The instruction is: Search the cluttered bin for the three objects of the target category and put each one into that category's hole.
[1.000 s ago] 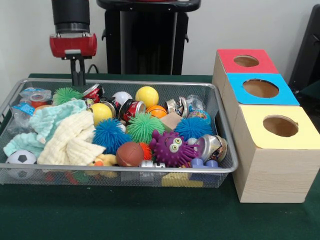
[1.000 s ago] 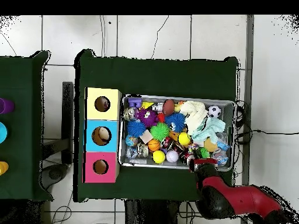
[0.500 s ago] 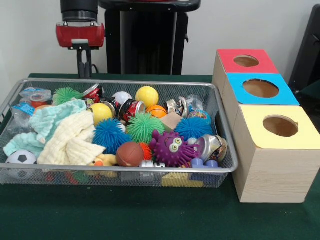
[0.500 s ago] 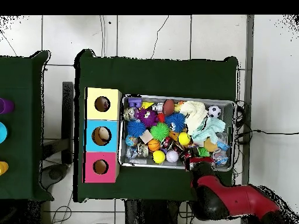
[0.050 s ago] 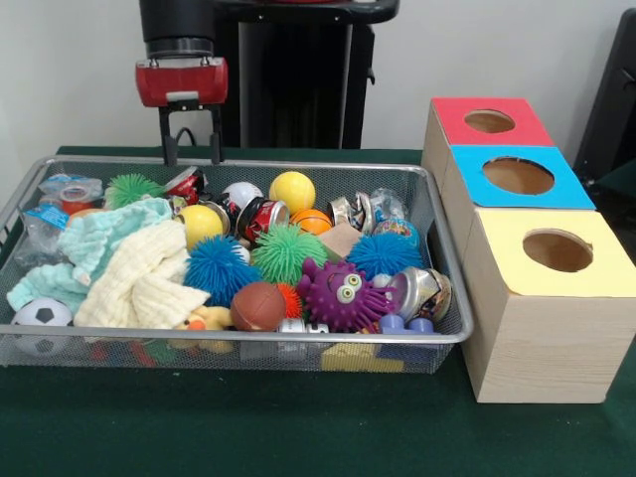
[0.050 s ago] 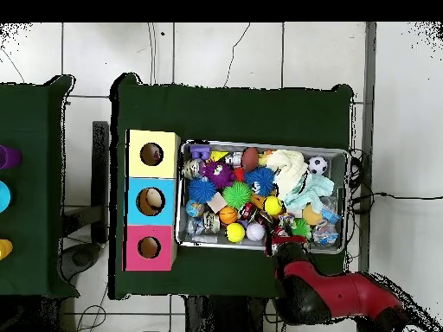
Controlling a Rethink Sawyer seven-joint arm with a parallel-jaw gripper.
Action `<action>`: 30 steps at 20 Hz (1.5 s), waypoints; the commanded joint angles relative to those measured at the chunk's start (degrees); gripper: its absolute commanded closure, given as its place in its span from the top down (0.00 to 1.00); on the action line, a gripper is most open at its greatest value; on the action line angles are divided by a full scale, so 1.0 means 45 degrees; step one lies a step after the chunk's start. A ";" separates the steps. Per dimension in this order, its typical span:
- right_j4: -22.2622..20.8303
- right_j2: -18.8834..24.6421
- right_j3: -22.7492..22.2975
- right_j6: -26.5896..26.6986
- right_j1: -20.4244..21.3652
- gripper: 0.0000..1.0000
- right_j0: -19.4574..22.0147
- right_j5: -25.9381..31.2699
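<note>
a: while hovering empty over the silver wire mesh bin point(image 5: 449, 298), red and black gripper point(image 5: 190, 157) spread wide, grasping nothing.

b: still searching. next: descend onto a target among the clutter.

Soft, even room light from above fills the scene, bright without harshness. The wall point(image 5: 517, 50) at twelve o'clock looks flat and pale grey. Small glints sit on the cans point(image 5: 260, 217) and the bin point(image 5: 238, 338) rim. The cloth point(image 5: 298, 427) under the bin and beside the boxes point(image 5: 542, 328) at three o'clock carries only faint, short shadows. The front view is slightly soft throughout.
</note>
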State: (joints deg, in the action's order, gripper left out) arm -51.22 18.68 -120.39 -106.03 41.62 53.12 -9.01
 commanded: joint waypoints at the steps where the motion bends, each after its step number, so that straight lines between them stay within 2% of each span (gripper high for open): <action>1: -0.0215 0.0153 0.0820 -0.1176 -0.0797 1.00 0.0344 0.0069; 11: -0.0470 0.1055 0.1013 -0.0734 -0.1141 1.00 0.1401 0.0708; 14: -0.0391 0.0650 0.1138 -0.0808 -0.1193 1.00 0.1082 0.0399; 22: -0.0234 -0.0588 0.2089 -0.0992 -0.2305 1.00 0.0108 -0.0730; 26: -0.0344 -0.0524 0.2638 -0.0947 -0.3000 1.00 0.0159 -0.0536; 30: -0.0495 -0.0036 0.2752 -0.0823 -0.3031 1.00 0.0615 -0.0050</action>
State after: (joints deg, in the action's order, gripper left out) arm -51.22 16.73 -116.22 -106.03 32.96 54.77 -10.56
